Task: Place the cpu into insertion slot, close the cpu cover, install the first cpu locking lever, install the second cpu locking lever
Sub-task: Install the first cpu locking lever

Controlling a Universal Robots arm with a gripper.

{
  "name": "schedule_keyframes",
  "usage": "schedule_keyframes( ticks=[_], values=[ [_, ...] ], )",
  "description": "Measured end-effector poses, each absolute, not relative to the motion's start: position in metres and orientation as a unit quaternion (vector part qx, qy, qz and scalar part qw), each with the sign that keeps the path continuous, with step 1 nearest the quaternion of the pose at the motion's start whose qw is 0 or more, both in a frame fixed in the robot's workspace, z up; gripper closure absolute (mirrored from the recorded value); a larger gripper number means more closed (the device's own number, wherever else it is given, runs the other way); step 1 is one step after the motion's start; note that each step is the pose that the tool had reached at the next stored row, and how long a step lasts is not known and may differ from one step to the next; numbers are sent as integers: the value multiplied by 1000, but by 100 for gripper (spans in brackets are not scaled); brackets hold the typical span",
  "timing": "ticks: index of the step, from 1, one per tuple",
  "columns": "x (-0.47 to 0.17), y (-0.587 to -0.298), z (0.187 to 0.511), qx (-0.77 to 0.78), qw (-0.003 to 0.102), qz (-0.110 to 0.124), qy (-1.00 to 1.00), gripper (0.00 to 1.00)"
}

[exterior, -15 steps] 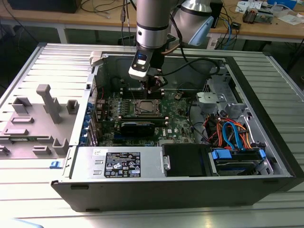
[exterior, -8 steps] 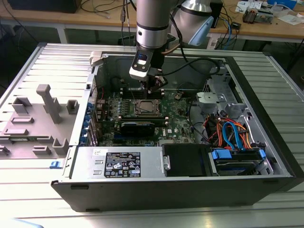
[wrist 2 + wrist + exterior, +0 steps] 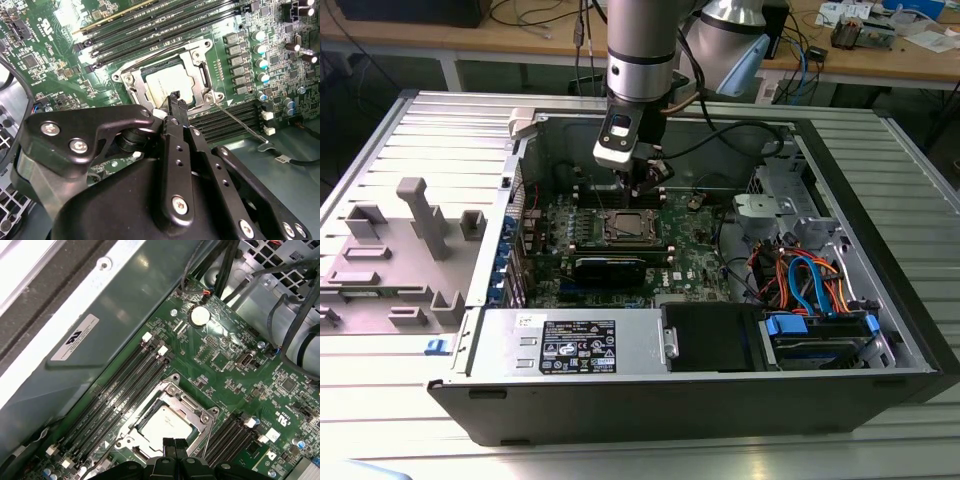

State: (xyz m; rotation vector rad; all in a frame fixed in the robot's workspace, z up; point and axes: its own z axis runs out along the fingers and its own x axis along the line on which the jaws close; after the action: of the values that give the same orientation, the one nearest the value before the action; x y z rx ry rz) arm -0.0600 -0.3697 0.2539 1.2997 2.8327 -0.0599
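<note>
Free room straight over the slot point(image 3: 173, 386), low memory slots point(image 3: 125, 385) on both sides, thin lever point(image 3: 240, 122) slanting beside it, case wall point(image 3: 125, 305) near, cables point(image 3: 800, 275) well apart.

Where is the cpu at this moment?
In the first wrist view the cpu lies in the insertion slot, between the memory slots, close to the gripper.

Part of cpu point(image 3: 165, 421) behind tool point(image 3: 175, 444)

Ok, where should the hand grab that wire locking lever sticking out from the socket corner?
Probably the bent free end of the locking lever, which hangs out past the memory slots with room around it; near the insertion slot there is little. It is a thin rod, so bring the hand down from above the board and close across it.
</note>
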Motion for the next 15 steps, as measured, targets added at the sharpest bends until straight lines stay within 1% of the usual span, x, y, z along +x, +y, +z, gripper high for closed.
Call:
schedule_keyframes(
  ticks=[15],
  values=[
    [-60,-370,254,401,12,-18,916,89]
  ],
)
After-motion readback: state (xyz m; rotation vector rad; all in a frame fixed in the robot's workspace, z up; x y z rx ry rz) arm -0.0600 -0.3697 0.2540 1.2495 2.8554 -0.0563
